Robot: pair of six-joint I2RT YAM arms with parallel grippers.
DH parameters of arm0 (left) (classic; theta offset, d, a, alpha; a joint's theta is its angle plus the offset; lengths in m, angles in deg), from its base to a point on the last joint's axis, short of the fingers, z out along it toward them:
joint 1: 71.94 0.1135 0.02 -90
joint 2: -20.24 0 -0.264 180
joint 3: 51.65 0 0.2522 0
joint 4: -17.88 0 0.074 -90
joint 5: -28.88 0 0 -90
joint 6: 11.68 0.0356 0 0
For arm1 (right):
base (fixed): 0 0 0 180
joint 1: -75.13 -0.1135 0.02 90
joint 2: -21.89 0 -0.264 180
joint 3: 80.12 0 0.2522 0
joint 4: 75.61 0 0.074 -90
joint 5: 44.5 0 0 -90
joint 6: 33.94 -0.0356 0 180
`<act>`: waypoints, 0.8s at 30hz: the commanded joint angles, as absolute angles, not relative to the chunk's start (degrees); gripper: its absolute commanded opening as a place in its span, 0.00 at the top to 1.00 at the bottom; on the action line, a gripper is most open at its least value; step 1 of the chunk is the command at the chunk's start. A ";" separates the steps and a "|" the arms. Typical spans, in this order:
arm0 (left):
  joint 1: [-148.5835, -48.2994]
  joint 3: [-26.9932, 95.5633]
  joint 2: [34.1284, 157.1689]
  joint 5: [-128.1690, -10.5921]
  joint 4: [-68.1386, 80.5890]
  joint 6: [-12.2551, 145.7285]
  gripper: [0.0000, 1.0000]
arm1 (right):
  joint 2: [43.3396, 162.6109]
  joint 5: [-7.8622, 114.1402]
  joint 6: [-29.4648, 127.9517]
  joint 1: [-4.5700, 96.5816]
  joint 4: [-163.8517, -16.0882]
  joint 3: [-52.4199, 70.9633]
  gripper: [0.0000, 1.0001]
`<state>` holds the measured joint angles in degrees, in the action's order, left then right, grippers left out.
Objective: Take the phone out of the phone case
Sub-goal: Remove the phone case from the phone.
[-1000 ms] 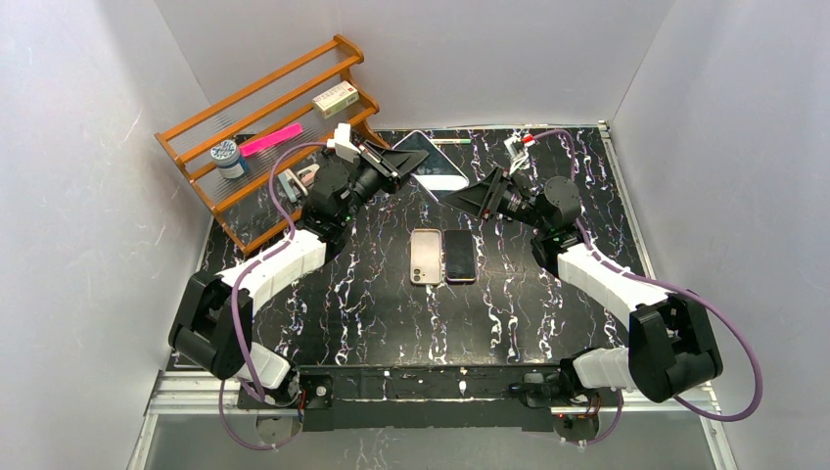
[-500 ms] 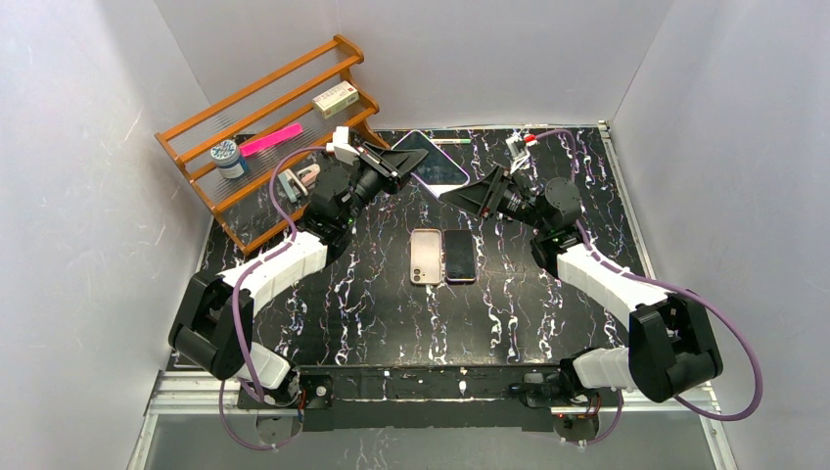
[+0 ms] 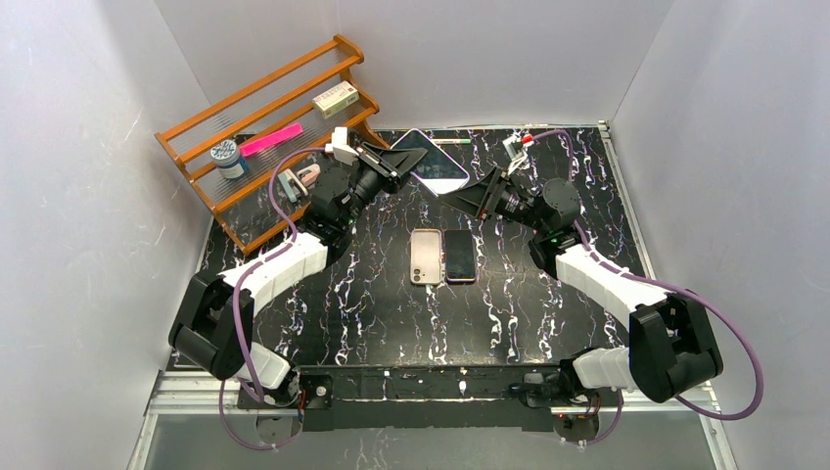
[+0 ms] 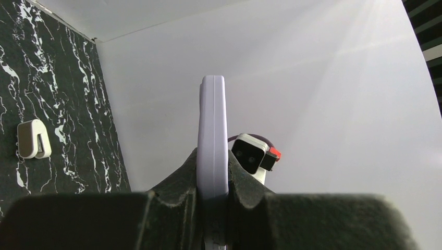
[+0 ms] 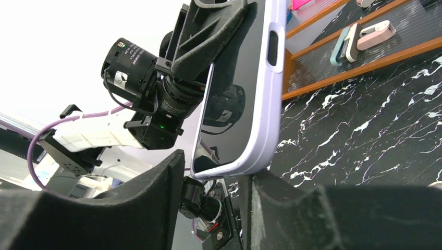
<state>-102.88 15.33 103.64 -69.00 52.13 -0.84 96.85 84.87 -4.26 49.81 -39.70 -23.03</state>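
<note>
A phone in a lilac case [image 3: 436,163] is held in the air above the far middle of the table. My left gripper [image 3: 411,160] is shut on its left end. In the left wrist view the case's edge [image 4: 212,130] stands upright between my fingers [image 4: 212,179]. My right gripper [image 3: 453,194] is open at the phone's near right corner. In the right wrist view that corner [image 5: 245,156] sits between the spread jaws [image 5: 216,182], against the right finger [image 5: 276,203] and apart from the left one. The dark screen [image 5: 237,88] faces the top camera.
Two bare phones lie side by side mid-table, a pale one [image 3: 426,257] and a dark one [image 3: 459,256]. A wooden rack [image 3: 256,166] with small items stands at the far left. A pen [image 3: 452,141] lies at the far edge. A white clip [image 4: 34,139] lies on the table.
The right gripper has crept slightly left toward the phone's corner. The left gripper and the phone have hardly moved.
</note>
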 commanded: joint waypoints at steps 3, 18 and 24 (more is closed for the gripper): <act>-103.14 15.26 101.37 -66.07 56.06 -0.74 1.00 | 95.98 85.96 -4.58 49.10 -34.10 -22.36 0.60; -103.14 15.47 102.62 -68.55 46.25 -9.41 1.00 | 96.45 91.03 14.57 48.69 -37.08 -21.28 0.98; -103.14 15.44 102.46 -70.56 44.09 -11.18 1.00 | 98.01 93.86 23.23 48.69 -43.14 -17.05 0.99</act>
